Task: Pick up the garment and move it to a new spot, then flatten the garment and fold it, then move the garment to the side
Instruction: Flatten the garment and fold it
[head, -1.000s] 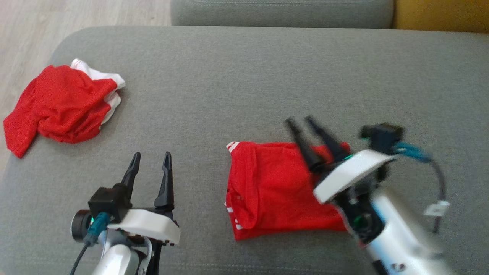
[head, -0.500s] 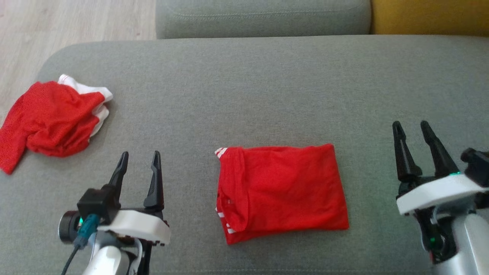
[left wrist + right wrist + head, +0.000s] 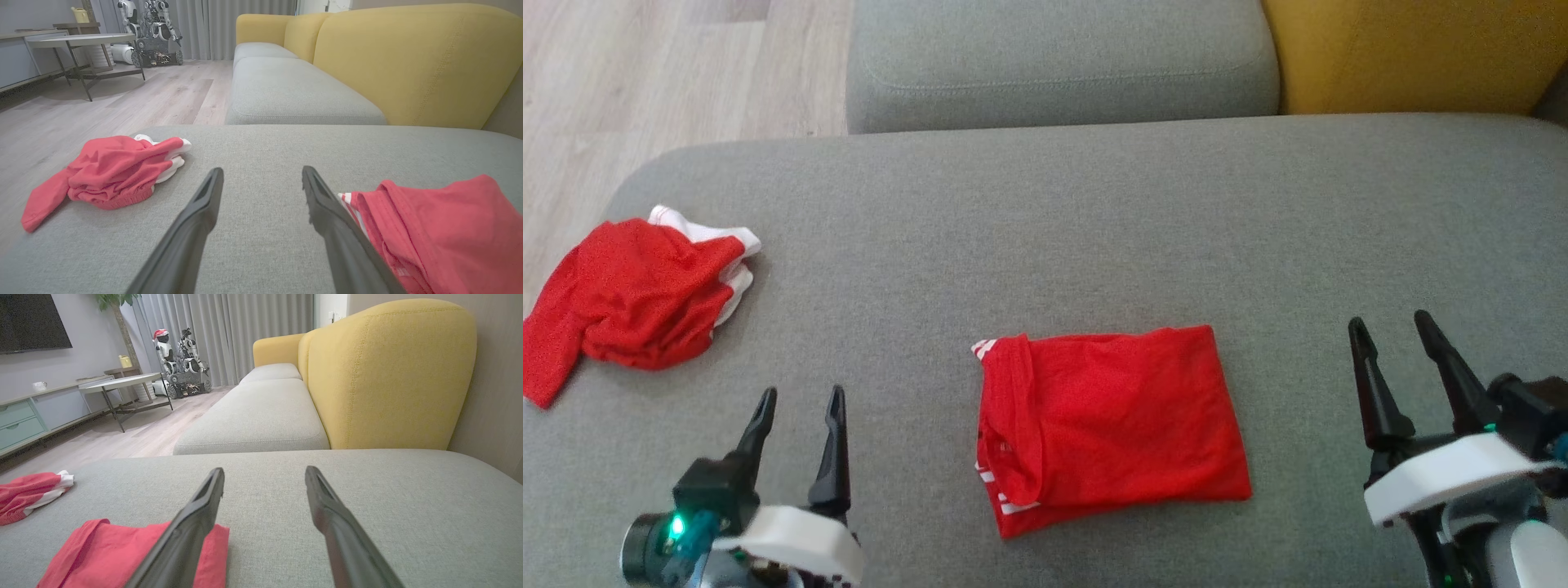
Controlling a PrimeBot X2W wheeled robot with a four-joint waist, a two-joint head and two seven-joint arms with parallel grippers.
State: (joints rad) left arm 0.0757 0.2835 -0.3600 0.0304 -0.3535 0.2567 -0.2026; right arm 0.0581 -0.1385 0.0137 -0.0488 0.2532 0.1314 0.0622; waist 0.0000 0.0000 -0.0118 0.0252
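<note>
**Head view.** The folded red garment lies flat, a rough rectangle, on the grey sofa cushion, between the two hands and touching neither. The left hand, lower left, and the right hand, lower right, each have their fingers apart and grip nothing. A crumpled red-and-white garment sits near the cushion's left edge, well apart from the folded one.

**Left wrist view.** The left hand is spread over the cushion, with the folded red garment just to its right.

**Right wrist view.** The right hand is spread. The folded red garment lies at lower left, and a yellow backrest rises beyond.
</note>
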